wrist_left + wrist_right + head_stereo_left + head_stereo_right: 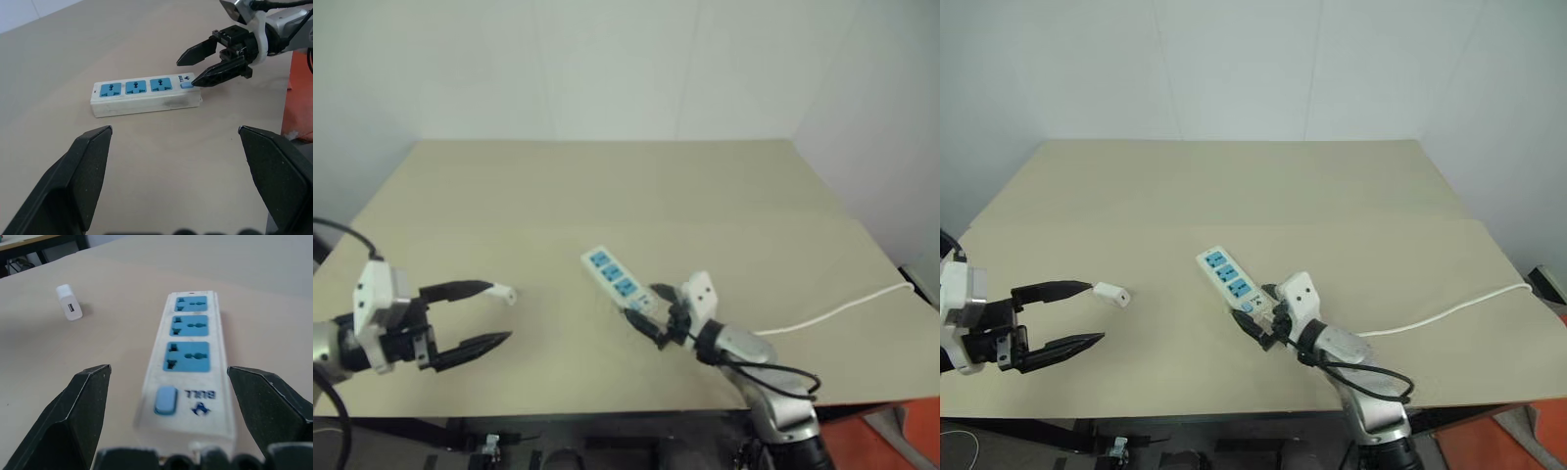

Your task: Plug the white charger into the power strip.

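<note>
Both pincers gape over the tan table (724,196), holding nothing.

Reaching forward and leftward, the right gripper (651,318) hangs with black fingers spread at the switch end of the power strip (619,278), which lies flat, its cord (842,311) trailing off rightward. Raised at the left, the left gripper (1077,315) points across toward the strip, wide open, the white charger (1111,293) lying just beyond its upper fingertip.
</note>
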Controlling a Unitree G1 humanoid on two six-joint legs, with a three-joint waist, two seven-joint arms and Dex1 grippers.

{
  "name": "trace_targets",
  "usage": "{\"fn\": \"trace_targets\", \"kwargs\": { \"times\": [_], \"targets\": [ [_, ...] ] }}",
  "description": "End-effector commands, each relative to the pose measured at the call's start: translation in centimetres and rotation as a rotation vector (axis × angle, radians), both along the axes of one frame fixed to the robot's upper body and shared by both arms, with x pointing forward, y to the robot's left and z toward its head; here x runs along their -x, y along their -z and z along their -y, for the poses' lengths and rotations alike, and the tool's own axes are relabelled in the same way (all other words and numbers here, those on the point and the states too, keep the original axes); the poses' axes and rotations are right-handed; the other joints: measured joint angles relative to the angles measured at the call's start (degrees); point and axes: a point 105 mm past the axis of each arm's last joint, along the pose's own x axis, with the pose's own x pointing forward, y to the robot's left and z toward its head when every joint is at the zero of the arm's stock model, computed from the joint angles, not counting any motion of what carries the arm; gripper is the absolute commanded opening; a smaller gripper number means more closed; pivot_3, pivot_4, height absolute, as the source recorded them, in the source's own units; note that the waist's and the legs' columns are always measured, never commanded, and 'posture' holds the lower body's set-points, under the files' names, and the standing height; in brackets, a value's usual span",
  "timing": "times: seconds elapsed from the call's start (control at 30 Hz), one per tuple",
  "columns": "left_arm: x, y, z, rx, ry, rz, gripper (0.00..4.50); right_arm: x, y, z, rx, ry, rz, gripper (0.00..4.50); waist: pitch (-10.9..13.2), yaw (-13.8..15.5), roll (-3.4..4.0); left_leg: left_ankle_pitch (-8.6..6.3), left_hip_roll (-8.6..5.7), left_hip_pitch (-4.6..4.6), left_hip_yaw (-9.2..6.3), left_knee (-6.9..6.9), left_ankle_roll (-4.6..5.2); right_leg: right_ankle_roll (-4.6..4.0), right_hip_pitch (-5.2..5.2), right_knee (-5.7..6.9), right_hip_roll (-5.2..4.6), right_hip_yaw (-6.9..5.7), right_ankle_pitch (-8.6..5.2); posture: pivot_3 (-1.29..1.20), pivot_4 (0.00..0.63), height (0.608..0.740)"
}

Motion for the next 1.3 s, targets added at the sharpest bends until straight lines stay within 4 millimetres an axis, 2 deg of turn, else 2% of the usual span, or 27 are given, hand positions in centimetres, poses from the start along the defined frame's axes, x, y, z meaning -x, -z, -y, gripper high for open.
{"fn": "trace_targets", "kwargs": {
  "times": [0.03,0.27,0.67,0.77,0.83,1.07,1.2,1.3],
  "targets": [
    [0.1,-0.7,0.2,-0.025,0.016,0.029,4.50,-0.6,-0.3,-0.6,0.003,0.075,0.075,4.45,0.00,-0.05,0.00,0.00,0.00,0.01,0.01,0.00,0.00,0.00,0.00,0.01,0.00,0.00,0.00,0.00,0.150,0.740],
    [0.2,-0.8,0.1,-0.031,0.011,0.028,4.50,-1.6,1.3,-1.4,0.046,0.151,0.153,4.45,0.00,-0.14,0.00,0.00,0.00,0.03,0.01,-0.01,0.00,-0.01,0.00,0.01,0.00,0.01,0.00,0.00,0.150,0.740],
    [0.2,-0.9,0.2,-0.029,0.007,0.038,4.50,-1.5,3.9,-1.7,0.019,0.116,0.032,4.45,-0.02,-0.27,-0.03,0.00,0.02,0.07,0.00,-0.02,0.00,-0.01,0.02,0.03,0.01,0.02,0.00,0.00,0.150,0.740],
    [0.1,-0.9,0.2,-0.030,0.009,0.040,4.50,-2.2,4.4,-1.5,0.053,0.118,0.011,3.81,-0.06,-0.38,-0.09,0.00,0.02,0.17,0.00,-0.02,0.00,-0.01,0.10,0.04,0.01,0.02,0.00,0.00,0.150,0.740],
    [0.1,-0.9,0.2,-0.032,0.009,0.042,4.50,-2.7,4.3,-1.3,0.049,0.129,0.006,3.40,-0.08,-0.44,-0.12,0.00,0.02,0.27,0.01,-0.02,0.00,-0.01,0.15,0.06,0.02,0.03,0.00,0.00,0.150,0.740],
    [0.0,-1.0,0.3,-0.037,0.015,0.043,4.50,-4.0,2.7,0.2,0.065,0.091,0.087,3.41,-0.10,-0.28,-0.15,0.00,0.02,0.27,0.01,-0.02,0.00,-0.03,0.14,0.11,0.03,0.03,0.00,0.00,0.150,0.740],
    [-0.3,-1.2,0.2,-0.050,0.034,0.044,4.50,-4.4,0.4,2.1,0.072,-0.054,0.220,3.41,0.01,0.05,-0.12,0.00,0.00,0.11,0.00,-0.01,0.00,-0.04,0.09,0.03,0.00,0.00,0.00,0.00,0.150,0.740],
    [-0.5,-1.3,0.1,-0.061,0.054,0.041,4.50,-3.9,-0.6,2.9,0.056,-0.174,0.271,3.41,0.07,-0.06,-0.12,0.00,-0.01,0.07,0.01,0.00,0.00,-0.04,0.09,-0.01,-0.01,-0.01,0.01,0.00,0.150,0.740]
  ]
}}
